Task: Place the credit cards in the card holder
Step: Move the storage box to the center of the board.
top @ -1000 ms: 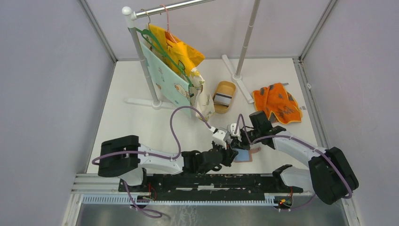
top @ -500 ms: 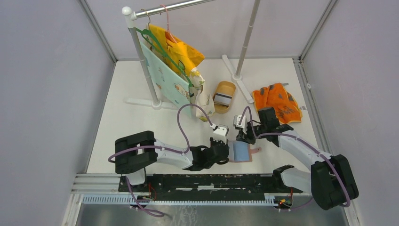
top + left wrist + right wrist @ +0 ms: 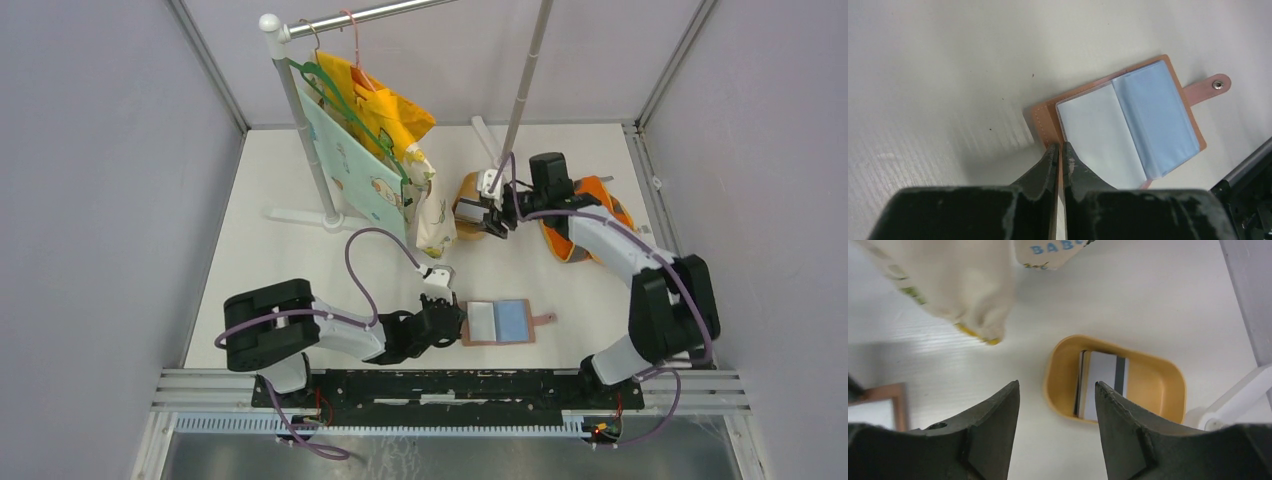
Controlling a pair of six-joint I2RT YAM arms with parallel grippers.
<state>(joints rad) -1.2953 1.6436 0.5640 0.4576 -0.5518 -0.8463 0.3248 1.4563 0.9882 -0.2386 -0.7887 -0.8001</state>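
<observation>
**Step in hand:** fetching a card. I judge loading has not begun, since both pockets I can see look empty.

1. Hanging cloths (image 3: 390, 115): soft printed fabric, yellow and pale green, on hangers at the back left.
2. Left gripper (image 3: 447, 318): jaws pressed together on the near-left edge of the card holder. In the wrist view a brown sliver shows between the fingers (image 3: 1048, 165).
3. Card holder (image 3: 497, 322): lies open flat on the white table (image 3: 300, 260), near the front edge. It has a reddish-brown leather-like cover with a stitched border, a strap tab with a metal snap on its right, and two smooth glossy sleeves, one whitish and one pale blue.
4. Dish (image 3: 1158, 375): a tan, shallow oval with a smooth rounded rim, well behind the card holder.
5. Cards (image 3: 1100, 385): thin, stiff rectangles stacked inside the dish. The top one is pale with a dark stripe.
6. Right gripper (image 3: 492, 215): jaws spread wide and holding nothing, hanging over the dish.
7. Orange cloth (image 3: 553, 238): crumpled, partly hidden under the right arm.

**Next move calls for:** lowering the right jaws onto the stack and pinching one card by its edge. The cards lie flat and slick, so I expect lifting just one to be fiddly.
</observation>
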